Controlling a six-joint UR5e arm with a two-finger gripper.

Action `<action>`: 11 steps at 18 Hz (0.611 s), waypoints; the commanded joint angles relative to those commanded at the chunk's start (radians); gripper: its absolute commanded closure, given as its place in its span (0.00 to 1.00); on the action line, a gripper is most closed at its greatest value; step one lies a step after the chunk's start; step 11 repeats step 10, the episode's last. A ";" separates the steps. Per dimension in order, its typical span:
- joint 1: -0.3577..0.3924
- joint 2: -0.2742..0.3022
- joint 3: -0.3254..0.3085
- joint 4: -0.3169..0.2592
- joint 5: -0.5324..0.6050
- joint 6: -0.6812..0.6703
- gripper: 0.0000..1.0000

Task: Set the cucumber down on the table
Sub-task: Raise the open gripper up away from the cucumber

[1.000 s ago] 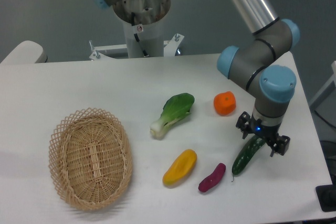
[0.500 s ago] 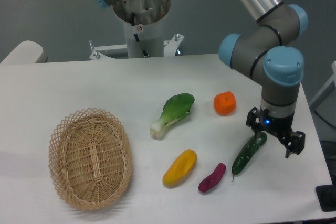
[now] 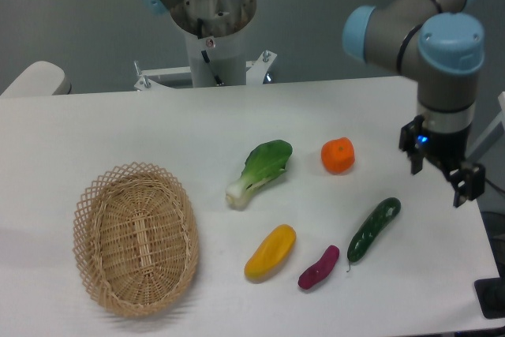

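Cucumber (image 3: 373, 230) lies on the table (image 3: 158, 128); we see our gripper (image 3: 441, 176) at its two o'clock, fingers wide, holding nothing.

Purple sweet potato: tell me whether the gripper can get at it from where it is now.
Probably yes. The sweet potato lies uncovered on the table, the gripper is open and empty, though the cucumber lies close beside it.
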 joint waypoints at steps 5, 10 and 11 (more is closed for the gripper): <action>0.003 0.009 -0.005 -0.025 -0.006 0.017 0.00; -0.020 0.015 -0.006 -0.041 -0.002 0.014 0.00; -0.020 0.015 -0.006 -0.041 -0.002 0.014 0.00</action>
